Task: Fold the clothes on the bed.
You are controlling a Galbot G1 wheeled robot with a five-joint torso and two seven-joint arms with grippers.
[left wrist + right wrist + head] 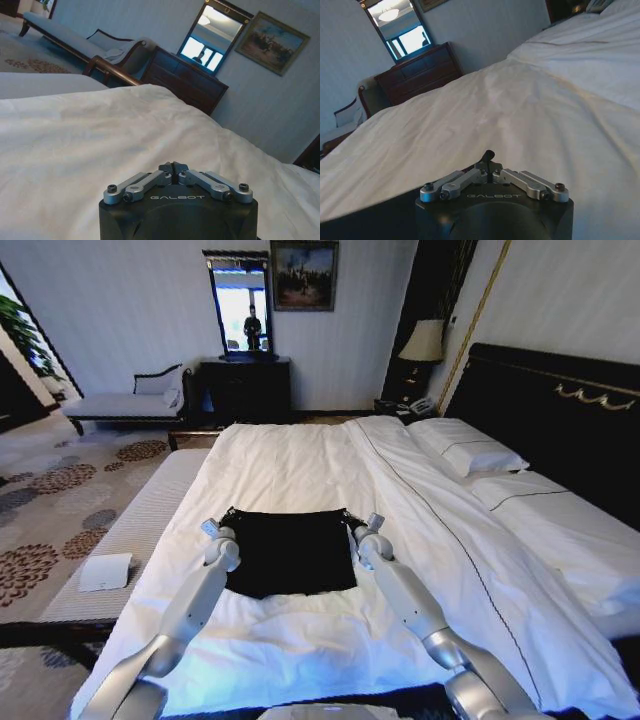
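A black T-shirt (290,552) lies as a flat rectangle on the white bed (300,465), near its foot. My left gripper (224,527) is at the shirt's far left corner and my right gripper (360,524) is at its far right corner. The shirt's far edge runs taut between them. In the left wrist view the left gripper (173,167) is shut, with its tips pressed together. The right gripper (489,162) is also shut, and a small flap of black fabric sticks up from its tips. More of the shirt (365,220) lies beside it.
White pillows (470,452) and a dark headboard (560,410) are at the right. A pale bench (150,502) runs along the bed's left side, with a white sheet of paper (105,572) on it. A chaise (125,402), a dark dresser (245,388) and a mirror (240,305) stand at the far wall.
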